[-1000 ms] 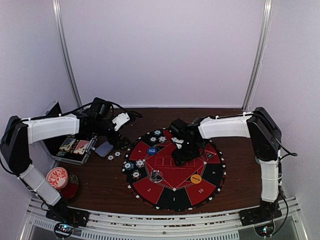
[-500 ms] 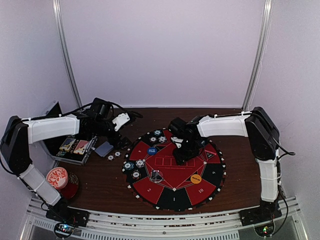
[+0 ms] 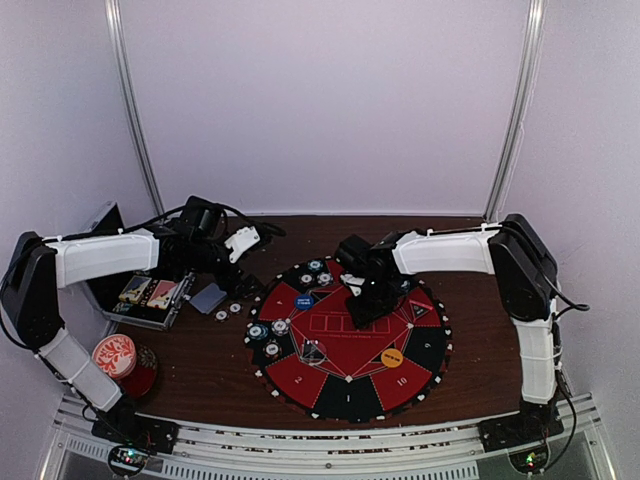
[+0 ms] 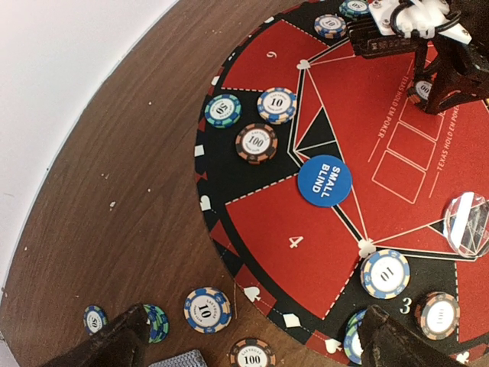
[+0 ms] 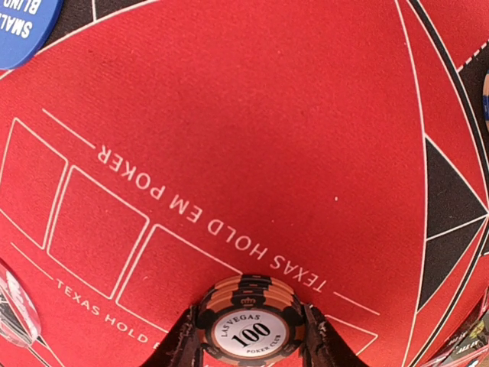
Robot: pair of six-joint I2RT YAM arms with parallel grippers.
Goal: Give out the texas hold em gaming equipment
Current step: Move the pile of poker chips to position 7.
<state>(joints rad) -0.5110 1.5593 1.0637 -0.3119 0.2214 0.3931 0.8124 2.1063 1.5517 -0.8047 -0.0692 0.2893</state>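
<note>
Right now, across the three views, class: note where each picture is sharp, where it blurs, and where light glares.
Top external: even, soft light, print too small to read. Left wrist: the SMALL BLIND button reads crisply; white glare on the clear disc; the left fingers dark and blurred. Right wrist: the 100 chip is sharp; the right fingers beside it soft and shadowed.

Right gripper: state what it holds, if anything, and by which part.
The right gripper pinches the 100 chip by opposite sides of its striped rim.
</note>
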